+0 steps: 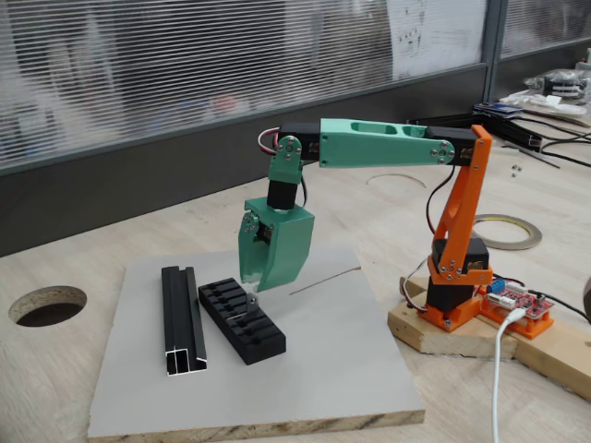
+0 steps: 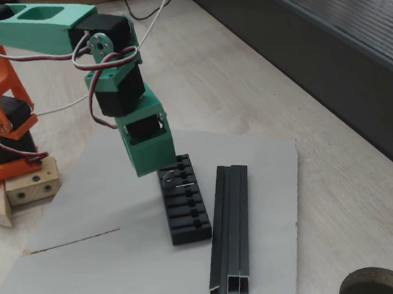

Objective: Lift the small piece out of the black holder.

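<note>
One black holder (image 1: 242, 319) lies on one grey board (image 1: 351, 369), with what look like eight crosswise slots, though the pincer (image 1: 251, 282) covers the far end. One small piece (image 2: 169, 177) sits in it. One black rail (image 1: 183, 319) lies beside it. One round hole (image 1: 48, 305) shows in the counter (image 1: 55, 388), and one tape ring (image 1: 507, 232).

Green claw (image 1: 254, 281) on a green-and-orange arm (image 1: 457, 212) with black motors, black slotted holder (image 2: 185, 201), tiny grey metal piece (image 2: 169, 177), dark black rail (image 1: 182, 319), pale grey board (image 1: 323, 360), light wood-grain tabletop (image 1: 55, 388), orange base (image 1: 485, 318) on raw wood blocks
</note>
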You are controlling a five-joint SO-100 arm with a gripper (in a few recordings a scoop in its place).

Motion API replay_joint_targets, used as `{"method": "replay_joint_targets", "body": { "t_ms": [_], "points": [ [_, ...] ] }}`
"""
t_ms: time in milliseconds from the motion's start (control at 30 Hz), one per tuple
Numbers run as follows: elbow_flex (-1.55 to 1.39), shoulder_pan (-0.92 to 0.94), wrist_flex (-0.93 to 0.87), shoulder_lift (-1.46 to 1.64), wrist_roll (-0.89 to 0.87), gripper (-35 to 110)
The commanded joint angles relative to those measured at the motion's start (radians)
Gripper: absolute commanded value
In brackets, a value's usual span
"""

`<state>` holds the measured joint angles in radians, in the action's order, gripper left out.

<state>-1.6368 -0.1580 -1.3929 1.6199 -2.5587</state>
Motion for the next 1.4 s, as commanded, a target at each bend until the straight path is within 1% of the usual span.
{"method": "replay_joint_targets", "body": {
  "t_ms": [0, 100, 200, 567, 733, 1000, 1167, 1367],
  "points": [
    [0.028, -0.008, -0.003, 0.009, 0.008, 36],
    [0.023, -0.008, -0.025, 0.025, 0.008, 44],
    [0.026, -0.008, -0.054, 0.025, 0.017, 47],
    [0.014, -0.008, -0.048, 0.003, 0.020, 47],
    [0.020, -0.008, -0.046, -0.095, 0.011, 47],
    [0.017, -0.005, -0.044, -0.107, 0.011, 47],
    [0.028, 0.058, -0.044, -0.107, 0.009, 47],
    [0.028, 0.060, -0.043, -0.109, 0.009, 47]
  ]
}}
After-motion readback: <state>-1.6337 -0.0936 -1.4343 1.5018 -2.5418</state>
